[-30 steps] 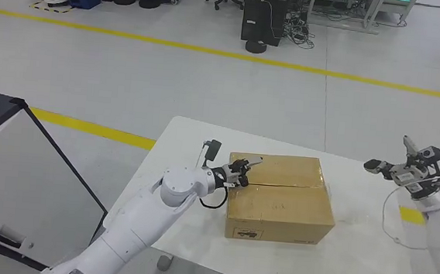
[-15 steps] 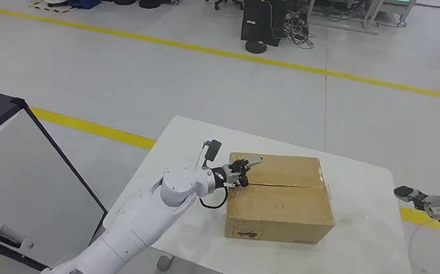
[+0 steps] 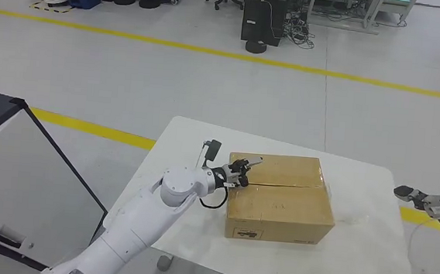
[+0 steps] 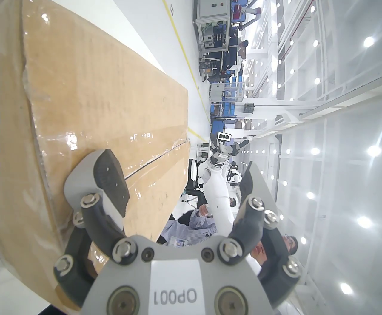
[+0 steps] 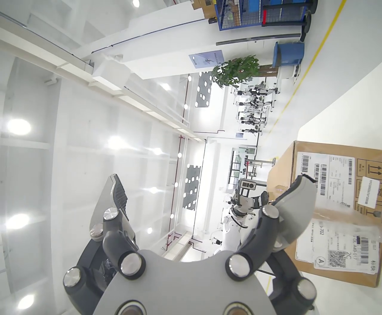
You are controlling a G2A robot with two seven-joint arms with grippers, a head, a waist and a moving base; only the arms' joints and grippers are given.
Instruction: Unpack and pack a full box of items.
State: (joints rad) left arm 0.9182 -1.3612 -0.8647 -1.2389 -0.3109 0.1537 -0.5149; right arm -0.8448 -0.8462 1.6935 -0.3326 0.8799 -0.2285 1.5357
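The taped cardboard box [image 3: 281, 200] carries white barcode labels [image 5: 326, 176] on its end.

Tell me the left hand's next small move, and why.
Probably ease the open left hand onto the taped seam of the box: its flaps are shut, and one finger sits by the seam's end.

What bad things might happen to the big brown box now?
Shiny tape seals the top seam of the box, so the open left tool may slip off it. The right tool hangs open beyond the edge of the table, so a push from the left might slide the box with nothing bracing it.
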